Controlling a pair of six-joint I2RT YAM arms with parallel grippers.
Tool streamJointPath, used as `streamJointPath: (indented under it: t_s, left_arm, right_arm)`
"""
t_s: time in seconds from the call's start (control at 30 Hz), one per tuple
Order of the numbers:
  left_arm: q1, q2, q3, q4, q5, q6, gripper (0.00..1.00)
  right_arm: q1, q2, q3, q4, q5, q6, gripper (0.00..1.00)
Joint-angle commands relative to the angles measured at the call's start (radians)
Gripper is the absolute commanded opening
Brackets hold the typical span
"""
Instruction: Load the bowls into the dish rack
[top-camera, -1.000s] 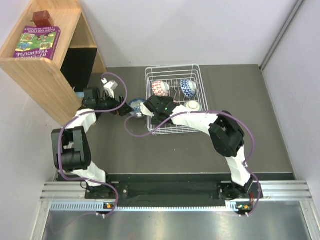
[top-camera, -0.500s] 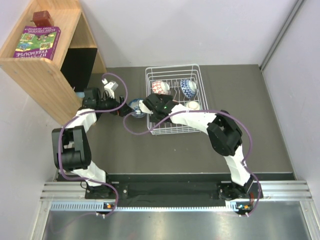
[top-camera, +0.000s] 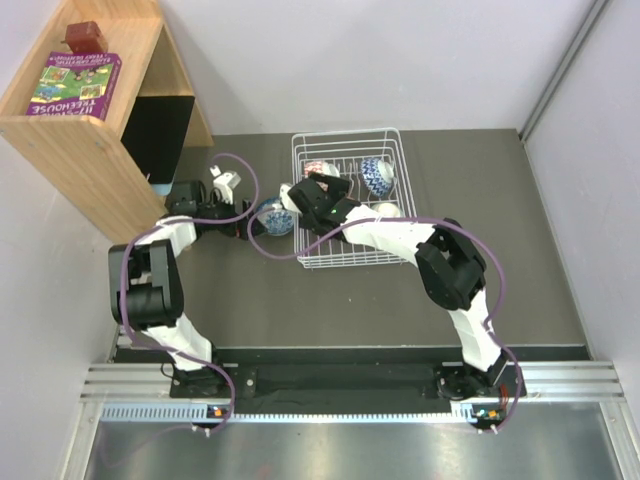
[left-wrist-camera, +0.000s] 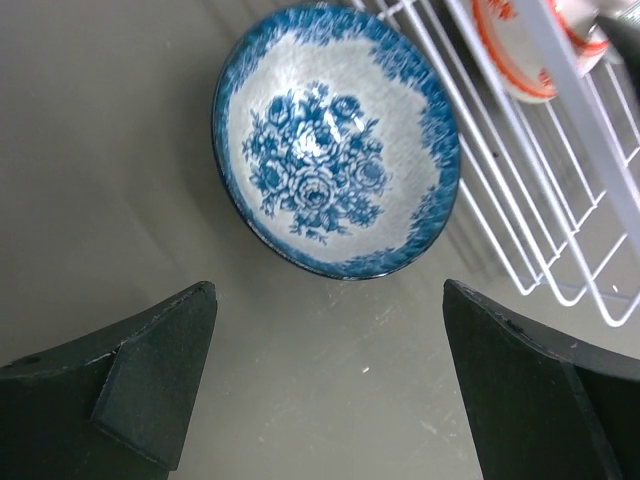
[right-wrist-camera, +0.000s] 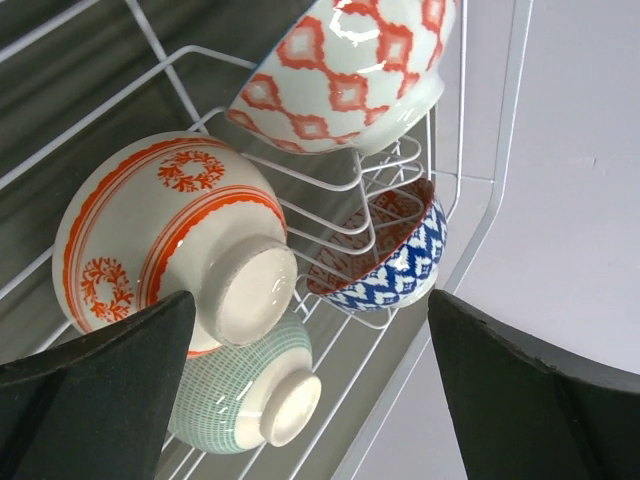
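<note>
Dark grey bench (top-camera: 400, 300) fills your overhead view, and the white wire dish rack (top-camera: 345, 266) stands toward its far side, near the middle. Well to the left of the dish rack stands a wooden shelf (top-camera: 95, 140) with a purple book (top-camera: 75, 85) lying on top.

Between that shelf and the dish rack, your left end effector (left-wrist-camera: 328, 290) sits low over the bench, pointing toward the rack. It is released, with its two dark fingers (left-wrist-camera: 150, 380) spread wide and nothing between them. Just ahead of them a blue-and-white floral bowl (left-wrist-camera: 335, 140) rests on the bench, just beside the dish rack's left wall. You cannot tell whether it touches the wire.

Your right end effector (right-wrist-camera: 310, 300) hovers over the left part of the dish rack. It is released too, fingers wide apart, grasping nothing.

Four bowls lie inside the dish rack, tipped among its prongs. An orange-red ringed bowl (right-wrist-camera: 170, 230) lies on its side with its foot toward the right wrist camera. A pale green bowl (right-wrist-camera: 240, 400) sits partly behind it. A red-and-white diamond bowl (right-wrist-camera: 345, 70) is at the rack's far left. A second blue-and-white bowl (right-wrist-camera: 395, 265), red inside, leans at the rack's far right.
</note>
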Motion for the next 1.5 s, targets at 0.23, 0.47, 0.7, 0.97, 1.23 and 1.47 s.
streamJointPath:
  t_s: [0.23,0.47,0.7,0.97,1.23,1.47]
  left_arm:
    - [-0.003,0.077,0.074,-0.016,-0.019,0.046,0.93]
    - [-0.028,0.122,0.104,-0.010,-0.058,0.036,0.90]
    - [-0.068,0.160,0.166,-0.007,-0.108,0.015,0.85]
    - [-0.108,0.203,0.206,-0.022,-0.145,0.010,0.61]
    - [-0.117,0.218,0.212,-0.031,-0.154,0.018,0.21]
    - [-0.120,0.228,0.233,-0.059,-0.139,0.021,0.00]
  right_arm:
    - [-0.019,-0.083,0.124,-0.048,-0.023,0.099,1.00]
    - [-0.025,-0.140,0.157,-0.076,-0.062,0.154,1.00]
    - [-0.048,-0.166,0.187,-0.119,-0.118,0.218,1.00]
    - [-0.112,-0.191,0.225,-0.134,-0.141,0.291,1.00]
    - [-0.186,-0.212,0.220,-0.111,-0.104,0.329,1.00]
    - [-0.232,-0.244,0.158,-0.160,-0.217,0.334,1.00]
